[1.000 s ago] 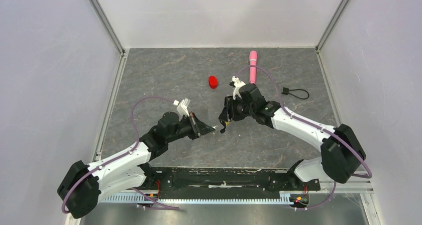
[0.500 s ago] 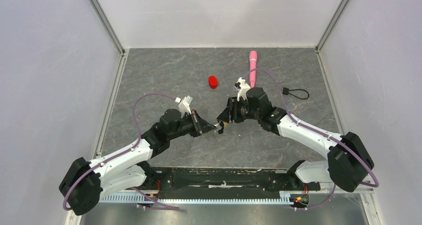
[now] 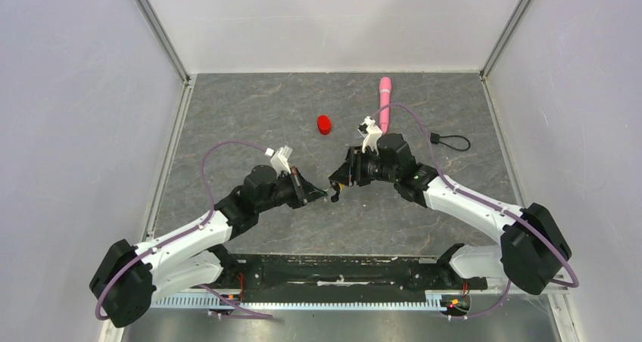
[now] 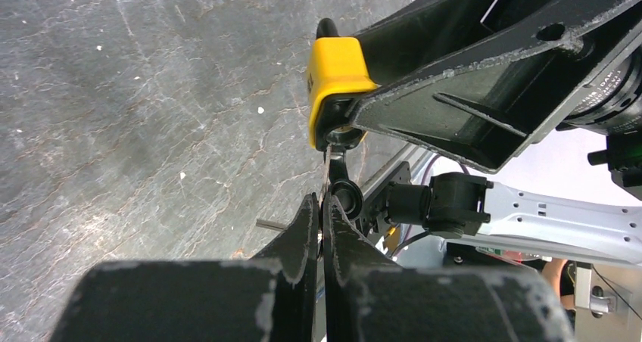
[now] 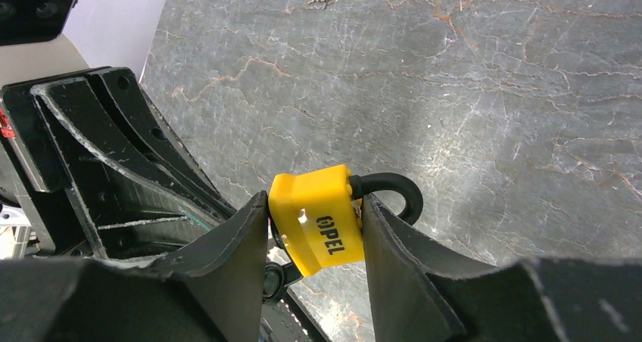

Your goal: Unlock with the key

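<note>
My right gripper (image 5: 314, 206) is shut on the small yellow padlock (image 5: 322, 221) and holds it above the table. The padlock's black shackle (image 5: 394, 187) sticks out past the fingers and looks closed. My left gripper (image 4: 321, 202) is shut on the key (image 4: 327, 177), a thin silvery blade with a black head. The blade points right and reaches the underside of the padlock (image 4: 337, 77). How far it sits in the keyhole is hidden. In the top view the left gripper (image 3: 327, 196) and the right gripper (image 3: 338, 184) meet at mid-table.
A red cap (image 3: 324, 124) and a pink pen-like stick (image 3: 384, 100) lie at the back of the stone-grey mat. A black cord with a block end (image 3: 448, 140) lies at the back right. White walls enclose the table on three sides.
The left gripper has hardly moved, with the key at the padlock. The right arm shifted slightly toward the near right; both grips are unchanged.
</note>
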